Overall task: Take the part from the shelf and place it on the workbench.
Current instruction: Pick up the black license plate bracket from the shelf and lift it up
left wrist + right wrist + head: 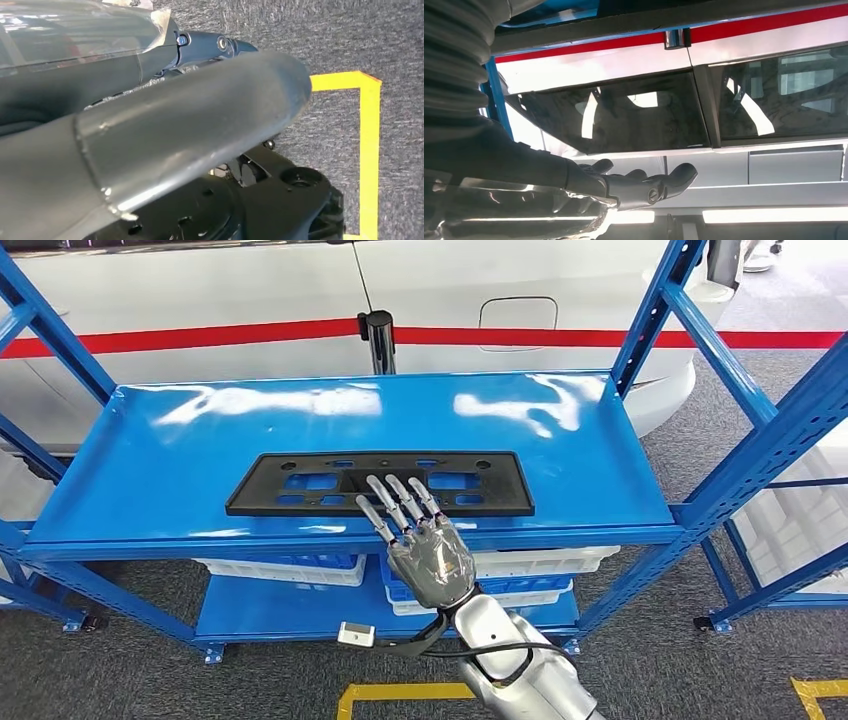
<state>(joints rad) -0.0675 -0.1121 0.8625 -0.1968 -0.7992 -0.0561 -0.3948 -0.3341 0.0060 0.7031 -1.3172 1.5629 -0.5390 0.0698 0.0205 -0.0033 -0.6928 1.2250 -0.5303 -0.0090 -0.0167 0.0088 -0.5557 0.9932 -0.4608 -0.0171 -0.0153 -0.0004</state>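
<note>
Robot's right hand [430, 558], fingers spread and empty, is reaching over shelf [150, 480] edge toward flat black part [300, 485], prob. to grasp; left-hand fingers: can't tell.

Readable text: none on any surface.
Black part [380, 483]: no lettering or number legible.
Blue shelf [150, 455]: no label or sign.
White vehicle body [250, 290]: red barrier belt in front, no legible brand or writing.
</note>
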